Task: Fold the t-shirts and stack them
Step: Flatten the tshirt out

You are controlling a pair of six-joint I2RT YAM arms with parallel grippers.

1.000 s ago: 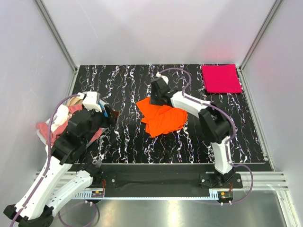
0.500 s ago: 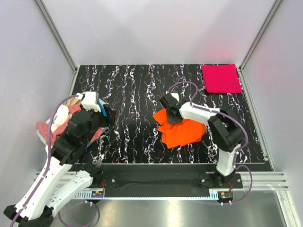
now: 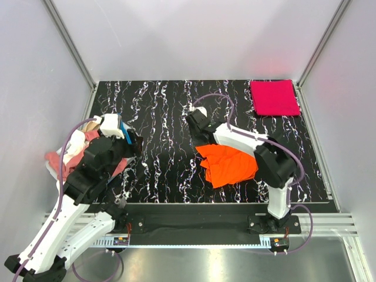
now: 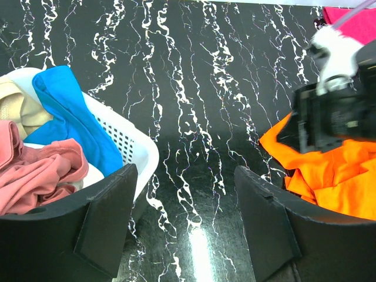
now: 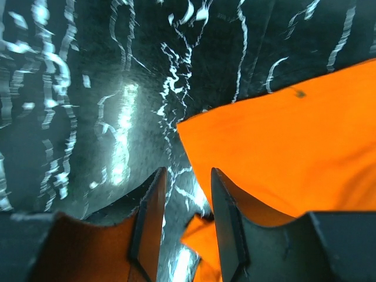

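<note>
The bright orange t-shirt (image 3: 228, 165) lies crumpled flat on the black marbled table (image 3: 158, 106), right of centre; it also shows in the left wrist view (image 4: 343, 176) and the right wrist view (image 5: 294, 141). My right gripper (image 3: 201, 136) (image 5: 187, 176) hovers at the shirt's far left corner, open, with only table and a cloth corner showing between its fingers. A folded crimson-pink t-shirt (image 3: 274, 97) lies at the far right corner. My left gripper (image 3: 134, 144) (image 4: 185, 229) stands open over bare table beside the basket.
The white basket (image 4: 134, 150) at the left edge holds a blue shirt (image 4: 70, 117), a dusty rose one (image 4: 35, 176) and a tan one (image 4: 14, 108). The left arm covers much of the basket from above. Metal posts and walls frame the table.
The right gripper dragged the orange shirt toward the near right, let go of it and drew back to its far corner. The left arm stayed still.
</note>
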